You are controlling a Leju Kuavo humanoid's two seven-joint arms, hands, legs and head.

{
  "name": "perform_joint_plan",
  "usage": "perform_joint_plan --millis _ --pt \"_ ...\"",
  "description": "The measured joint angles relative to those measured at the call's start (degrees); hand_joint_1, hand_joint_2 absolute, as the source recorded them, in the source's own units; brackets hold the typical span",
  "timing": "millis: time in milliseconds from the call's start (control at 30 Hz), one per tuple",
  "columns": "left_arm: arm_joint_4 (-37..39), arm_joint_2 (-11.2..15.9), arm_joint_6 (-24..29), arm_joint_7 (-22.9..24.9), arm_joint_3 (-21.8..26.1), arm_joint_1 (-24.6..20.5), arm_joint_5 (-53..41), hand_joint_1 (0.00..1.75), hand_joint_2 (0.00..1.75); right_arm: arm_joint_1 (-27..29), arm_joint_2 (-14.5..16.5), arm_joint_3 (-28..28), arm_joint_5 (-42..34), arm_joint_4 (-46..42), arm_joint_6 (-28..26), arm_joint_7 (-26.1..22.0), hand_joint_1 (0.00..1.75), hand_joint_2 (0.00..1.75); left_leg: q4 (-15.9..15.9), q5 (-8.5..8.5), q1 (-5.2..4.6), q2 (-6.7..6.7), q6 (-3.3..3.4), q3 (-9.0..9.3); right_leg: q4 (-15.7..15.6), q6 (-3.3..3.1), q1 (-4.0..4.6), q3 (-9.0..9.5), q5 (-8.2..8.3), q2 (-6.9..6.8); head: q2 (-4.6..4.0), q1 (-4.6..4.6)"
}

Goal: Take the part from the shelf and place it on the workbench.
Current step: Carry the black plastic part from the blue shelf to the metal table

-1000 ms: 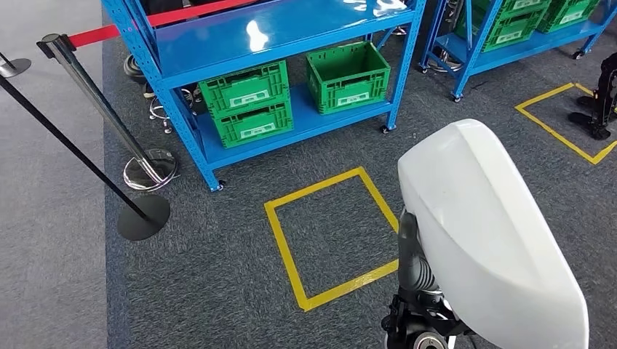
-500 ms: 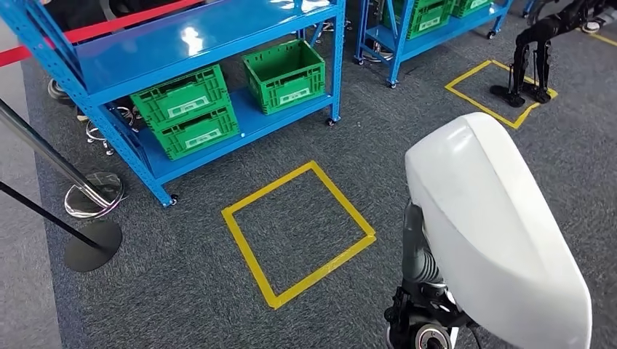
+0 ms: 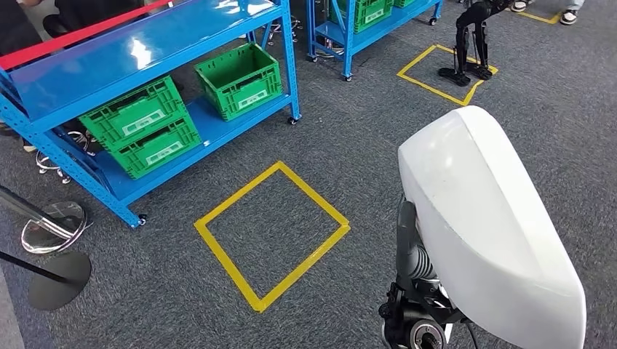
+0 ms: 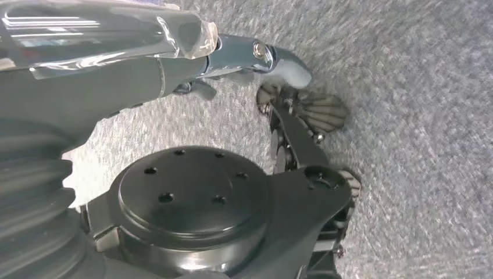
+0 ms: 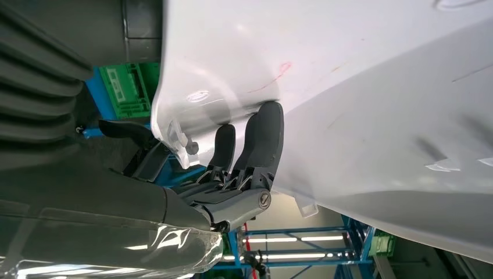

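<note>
The part (image 3: 487, 225) is a large white moulded shell that fills the lower right of the head view, carried over grey carpet. My right hand (image 5: 250, 157) grips its edge from below, dark fingers (image 5: 268, 136) pressed against the white surface (image 5: 360, 87). The right arm (image 3: 411, 291) shows beneath the shell in the head view. My left hand (image 4: 273, 58) hangs over the carpet with its grey thumb out and nothing in it. The blue shelf (image 3: 145, 51) stands at the upper left, its top board bare.
Three green crates (image 3: 236, 76) sit on the shelf's lower board. A yellow taped square (image 3: 271, 233) marks the carpet ahead. Stanchion bases (image 3: 54, 273) stand at the left. A second blue shelf (image 3: 349, 29) and another taped square (image 3: 436, 73) holding dark robot legs (image 3: 469, 43) lie farther back.
The whole view has swung: shelf, crates and taped square slide left as the camera turns right. The white part stays held in my right hand.
</note>
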Motion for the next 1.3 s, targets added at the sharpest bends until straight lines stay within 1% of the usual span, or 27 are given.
perform_joint_plan --millis 33,100,133,167,200,267,300,367,433,467,533,567,633,700,733,767,800,867,933,967,1000,1067,1100,1133,1200,1267,1300 --pt "0.0 0.0 0.0 0.0 0.0 0.0 0.0 0.00 1.75 0.0 0.0 0.0 0.0 0.0 0.0 0.0 1.75 0.00 -0.6 0.64 -0.23 0.65 0.20 0.13 -0.6 0.50 -0.16 -0.02 0.56 0.64 0.00 -0.37" --pt "0.0 0.1 0.1 0.0 0.0 -0.1 0.0 0.00 1.75 -0.1 -0.1 0.0 0.0 0.1 -0.2 0.0 1.75 0.00 -2.6 2.19 -0.20 2.42 0.25 0.89 -0.7 0.79 0.13 -0.43 0.57 -0.84 0.00 -0.49" --pt "0.0 0.0 0.1 0.0 0.0 -0.1 0.0 0.00 1.75 -0.2 -0.1 0.0 0.1 0.1 -0.3 0.0 1.75 0.00 -3.5 2.95 -0.14 3.48 0.28 1.15 0.6 0.70 0.47 -1.16 -0.52 -2.34 0.00 -0.46" --pt "0.0 0.0 0.1 0.0 0.0 0.0 0.0 0.00 1.75 -0.2 -0.2 0.0 0.1 0.1 -0.4 0.0 1.75 0.00 -4.0 3.38 -0.07 4.52 0.11 1.15 3.3 0.49 0.78 -2.32 -2.40 -4.03 0.00 -0.36" --pt "0.0 0.0 0.0 0.0 0.0 0.0 0.0 0.00 1.75 -0.3 -0.2 0.0 0.2 0.1 -0.5 0.0 1.75 0.00 -3.9 3.53 -0.19 5.41 0.14 0.83 6.8 0.43 1.07 -3.70 -4.55 -4.89 0.00 -0.34" --pt "0.0 -0.1 0.0 0.0 0.0 0.2 -0.1 0.00 1.75 -0.2 -0.4 0.0 0.2 0.1 -0.7 0.0 1.75 0.00 -3.5 3.61 -0.38 7.39 0.03 0.08 12.5 0.54 1.47 -5.34 -7.12 -5.30 0.00 -0.33" --pt "0.0 -0.1 -0.1 0.0 0.0 0.2 -0.2 0.00 1.75 -0.1 -0.5 0.0 0.3 0.2 -0.7 0.0 1.75 0.00 -3.2 3.56 -0.43 8.29 -0.04 -0.23 12.8 0.58 1.59 -4.75 -7.02 -5.42 0.00 -0.34" --pt "0.0 -0.2 -0.3 0.0 0.0 0.2 -0.3 0.00 1.75 0.1 -0.7 -0.1 0.3 0.2 -0.9 0.0 1.75 0.00 -2.3 3.20 -0.43 9.85 -0.55 -0.71 6.9 0.66 1.62 -0.49 -4.73 -6.63 0.00 -0.35" --pt "0.0 -0.2 -0.5 -0.1 0.0 0.1 -0.6 0.00 1.75 0.2 -0.7 0.0 0.5 0.1 -1.1 0.0 1.75 0.00 -0.9 2.56 -0.70 11.02 -1.41 -1.45 1.1 0.17 1.77 3.03 -3.28 -8.45 0.00 -0.36" --pt "0.0 -0.1 -0.6 -0.2 0.0 0.1 -0.7 0.00 1.75 0.3 -0.7 0.0 0.5 0.0 -1.2 0.0 1.75 0.00 -0.2 2.32 -0.82 11.40 -1.71 -1.78 0.2 -0.23 1.87 3.42 -3.24 -8.83 0.00 -0.43" --pt "0.0 -0.1 -0.7 -0.3 -0.1 0.0 -0.9 0.00 1.75 0.8 -0.8 0.0 0.7 -0.1 -1.4 0.0 1.75 0.00 0.5 2.21 -0.87 12.03 -1.91 -2.20 0.3 -1.15 1.95 3.01 -3.07 -8.08 0.00 -0.59" --pt "0.0 -0.1 -0.7 -0.3 -0.1 0.0 -0.9 0.00 1.75 1.0 -0.8 0.0 0.9 -0.2 -1.5 0.0 1.75 0.00 0.6 1.94 -0.78 12.05 -2.06 -2.35 0.3 -1.41 1.86 2.81 -2.93 -7.57 0.00 -0.68" --pt "0.0 -0.2 -0.8 -0.3 -0.3 -0.1 -1.1 0.00 1.75 1.4 -0.9 0.0 1.3 -0.4 -1.6 0.0 1.75 0.00 3.0 -0.14 -0.40 10.19 -2.66 -3.16 0.2 -1.93 1.58 2.51 -2.61 -6.65 0.00 -0.84" --pt "0.0 -0.2 -0.9 -0.3 -0.5 -0.1 -1.2 0.00 1.75 1.6 -0.9 0.0 1.4 -0.7 -1.7 0.0 1.75 0.00 9.0 -3.91 0.16 7.54 -3.31 -5.16 0.2 -2.28 1.51 2.26 -2.38 -5.75 0.00 -1.10" --pt "0.0 -0.2 -0.9 -0.2 -0.5 -0.1 -1.2 0.00 1.75 1.7 -0.9 0.0 1.5 -0.7 -1.7 0.0 1.75 0.00 12.4 -5.49 0.34 6.94 -3.45 -6.46 0.2 -2.39 1.57 2.16 -2.30 -5.24 0.00 -1.16" --pt "0.0 -0.2 -1.0 -0.2 -0.6 -0.1 -1.2 0.00 1.75 2.0 -0.9 0.0 1.5 -0.8 -1.7 0.0 1.75 0.00 14.8 -6.24 0.41 6.66 -3.42 -7.44 0.2 -2.47 1.70 2.10 -2.23 -4.67 0.00 -1.18" --pt "0.0 -0.2 -1.0 -0.2 -0.6 -0.1 -1.1 0.00 1.75 2.3 -0.9 0.0 1.6 -0.9 -1.6 0.0 1.75 0.00 15.4 -5.90 0.39 6.45 -3.20 -7.71 0.2 -2.55 1.90 2.08 -2.16 -4.02 0.00 -1.18" --pt "0.0 -0.2 -1.2 -0.1 -0.6 -0.1 -1.1 0.00 1.75 2.8 -0.9 0.1 1.7 -1.4 -1.5 0.0 1.75 0.00 10.6 -2.26 0.00 5.34 -1.86 -5.71 0.1 -2.76 2.48 2.10 -1.95 -2.52 0.00 -1.18" --pt "0.0 -0.1 -1.4 -0.1 -0.6 0.0 -1.0 0.00 1.75 2.9 -0.9 0.2 1.9 -1.9 -1.5 0.0 1.75 0.00 3.9 1.50 -0.63 1.66 0.84 -2.92 -0.3 -2.83 2.40 2.09 -1.48 -1.06 0.00 -0.69" --pt "0.0 0.1 -1.5 0.0 -0.6 0.1 -1.1 0.00 1.75 2.9 -0.9 0.2 2.0 -2.1 -1.6 0.0 1.75 0.00 1.9 2.55 -1.01 0.05 1.86 -2.20 -0.6 -2.52 2.01 1.99 -1.11 -0.35 0.00 -0.36" --pt "0.0 0.3 -1.5 0.1 -0.6 0.1 -1.1 0.00 1.75 3.0 -0.9 0.3 2.1 -2.3 -1.7 0.0 1.75 0.00 1.1 2.95 -1.29 -0.93 2.47 -1.96 -0.9 -2.05 1.39 1.81 -0.70 0.43 0.00 -0.12" --pt "-0.1 0.5 -1.5 0.2 -0.7 0.2 -1.4 0.00 1.75 3.3 -0.9 0.5 2.2 -2.7 -2.0 0.0 1.75 0.00 -0.6 4.35 -1.66 -0.09 2.66 -1.35 -2.0 -1.09 0.64 1.52 0.29 1.93 0.00 -0.18" --pt "-0.1 0.6 -1.5 0.3 -0.7 0.1 -1.5 0.00 1.75 3.4 -0.9 0.6 2.3 -3.0 -2.3 -0.1 1.75 0.00 -2.6 5.05 -1.56 0.72 2.89 -0.38 -2.3 -0.98 0.73 1.22 0.40 1.44 0.00 -0.24" --pt "-0.1 0.6 -1.6 0.3 -0.9 0.1 -1.6 0.00 1.75 3.4 -0.9 0.6 2.3 -3.3 -2.5 -0.1 1.75 0.00 -4.6 5.77 -1.34 1.64 3.15 0.55 -1.9 -0.94 1.06 0.64 -0.09 0.16 0.00 -0.07" --pt "0.0 0.5 -1.7 0.4 -1.1 0.1 -1.8 0.00 1.75 3.6 -1.0 0.9 2.4 -3.7 -2.8 -0.1 1.75 0.00 -7.3 6.11 -0.90 3.79 3.17 1.72 2.7 -0.64 1.66 -1.80 -2.85 -3.49 0.00 0.38" --pt "0.1 0.4 -1.9 0.6 -1.2 0.2 -1.9 0.00 1.75 4.1 -1.2 1.1 2.3 -3.8 -3.2 -0.1 1.75 0.00 -6.7 5.70 -0.62 5.96 2.41 1.38 9.0 0.17 1.59 -4.39 -5.27 -5.06 0.00 0.61" --pt "0.1 0.3 -1.9 0.6 -1.2 0.2 -2.0 0.00 1.75 4.4 -1.4 1.2 2.4 -3.9 -3.5 -0.1 1.75 0.00 -6.1 5.29 -0.44 7.00 1.83 1.14 10.4 0.55 1.50 -4.77 -5.38 -5.41 0.00 0.63"
